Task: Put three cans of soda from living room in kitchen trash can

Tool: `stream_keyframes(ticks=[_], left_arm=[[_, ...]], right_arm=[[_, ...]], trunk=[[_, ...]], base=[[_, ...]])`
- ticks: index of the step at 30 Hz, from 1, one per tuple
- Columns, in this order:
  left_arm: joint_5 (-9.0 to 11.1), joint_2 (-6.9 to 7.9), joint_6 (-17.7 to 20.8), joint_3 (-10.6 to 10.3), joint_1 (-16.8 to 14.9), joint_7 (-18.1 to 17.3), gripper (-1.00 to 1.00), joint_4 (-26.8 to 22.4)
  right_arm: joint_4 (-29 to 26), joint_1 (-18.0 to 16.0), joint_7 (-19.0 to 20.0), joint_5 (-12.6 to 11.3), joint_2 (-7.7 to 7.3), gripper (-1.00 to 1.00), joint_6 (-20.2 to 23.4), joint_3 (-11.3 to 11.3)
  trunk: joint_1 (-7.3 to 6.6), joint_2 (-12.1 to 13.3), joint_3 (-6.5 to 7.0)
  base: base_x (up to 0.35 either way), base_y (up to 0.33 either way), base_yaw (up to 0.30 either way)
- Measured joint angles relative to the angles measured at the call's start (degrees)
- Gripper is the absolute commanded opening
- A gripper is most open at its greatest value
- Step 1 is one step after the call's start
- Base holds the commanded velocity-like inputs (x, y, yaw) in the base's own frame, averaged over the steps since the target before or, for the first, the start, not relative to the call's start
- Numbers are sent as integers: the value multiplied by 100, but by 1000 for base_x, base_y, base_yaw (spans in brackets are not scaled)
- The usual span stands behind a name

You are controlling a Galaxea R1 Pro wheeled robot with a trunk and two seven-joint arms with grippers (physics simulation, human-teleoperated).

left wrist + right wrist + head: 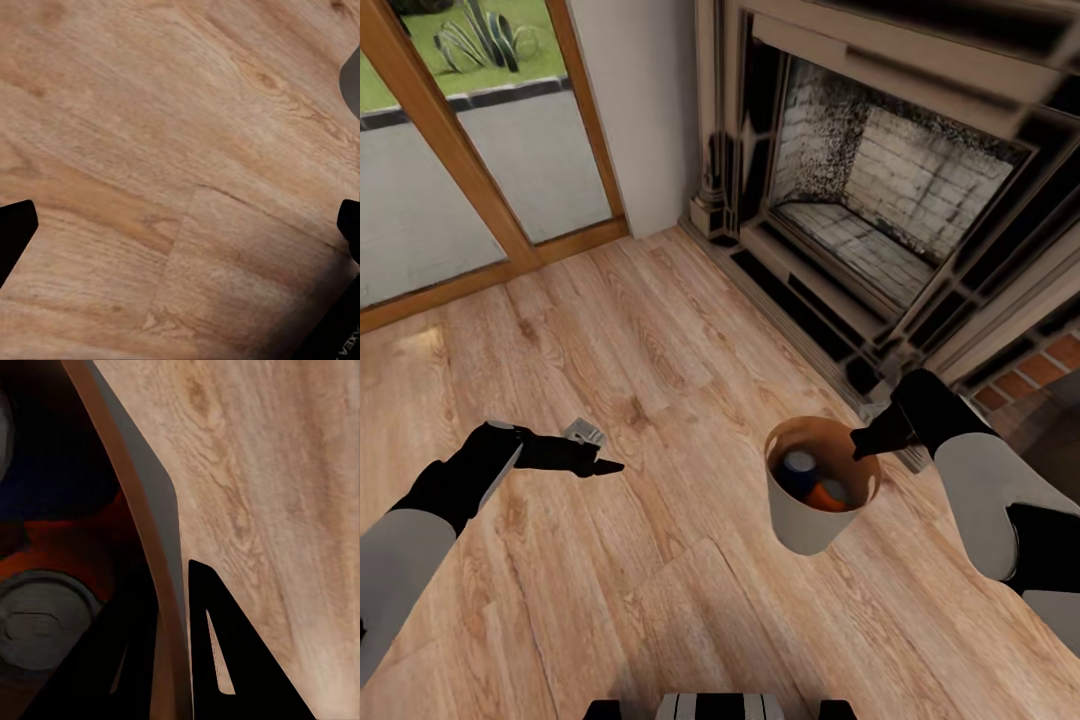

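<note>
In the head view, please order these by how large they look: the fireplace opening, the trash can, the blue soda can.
1. Fireplace opening, clearly largest.
2. Trash can, held at its rim by the right end effector.
3. Blue soda can, smallest, partly hidden inside the trash can.

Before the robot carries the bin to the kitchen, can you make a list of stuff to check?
1. Right gripper fingers pinch the tash can rim: ok.
2. Bin held upright: ok.
3. Blue can inside: ok.
4. Orange-red can inside: ok.
5. Third can inside: cannot tell.
6. Left gripper holds nothing, over bare floor: ok.
</note>
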Motion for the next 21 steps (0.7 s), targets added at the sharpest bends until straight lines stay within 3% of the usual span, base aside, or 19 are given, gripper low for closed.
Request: stream_keyframes(ticks=[4, 8, 11, 14, 21], left_arm=[[10, -20, 18, 12, 56, 243, 100, -40], [6, -135, 21, 29, 134, 509, 100, -49], [14, -248, 21, 45, 223, 1132, 100, -71], [18, -332, 7, 54, 342, 1441, 100, -88], [19, -372, -51, 61, 433, 1683, 100, -96]], right_arm=[[0, 10, -4, 18, -5, -100, -8, -114], [-2, 17, -10, -3, -10, -100, 7, -206], [0, 22, -16, 18, -8, -100, -4, -222], [-5, 90, -13, 4, -1, -100, -2, -232], [-15, 286, -21, 39, -6, -100, -17, -232]], trunk=[[88, -160, -72], [176, -321, -144], [242, -441, -198], [308, -561, -252], [461, -842, -377]], base=[[0, 0, 0], [0, 0, 0], [0, 0, 0], [0, 0, 0], [0, 0, 0]])
